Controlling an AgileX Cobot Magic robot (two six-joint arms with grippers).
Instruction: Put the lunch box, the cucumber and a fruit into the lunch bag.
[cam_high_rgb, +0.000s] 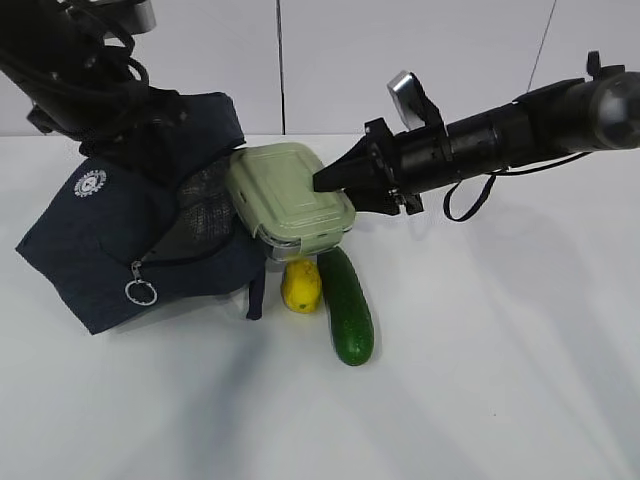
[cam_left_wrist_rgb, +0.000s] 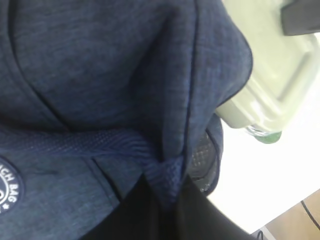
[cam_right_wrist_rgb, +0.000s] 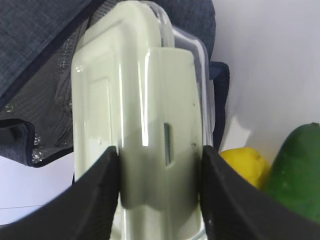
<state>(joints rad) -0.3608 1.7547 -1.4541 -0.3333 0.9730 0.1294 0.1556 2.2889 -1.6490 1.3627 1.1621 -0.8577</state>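
From outside, the right claw (cam_high_rgb: 322, 183) holds the lunch box (cam_high_rgb: 290, 192) half inside the lunch bag (cam_high_rgb: 120, 235); lemon (cam_high_rgb: 301, 286) and cucumber (cam_high_rgb: 347, 305) lie on the bench (cam_high_rgb: 480, 350). The left wrist camera shows the left claw (cam_left_wrist_rgb: 165, 192) pinched together on bag fabric. The right wrist camera shows fingers (cam_right_wrist_rgb: 97, 200) clamping the box's end.

Legible text: one item only. The dark navy fabric lunch bag (cam_left_wrist_rgb: 100, 75) carries a small round white printed logo (cam_left_wrist_rgb: 7, 187) at the left wrist view's lower left edge; partial lettering reads "...CH BAG", the rest cropped. In the exterior view the same logo (cam_high_rgb: 90, 183) is too small to read.
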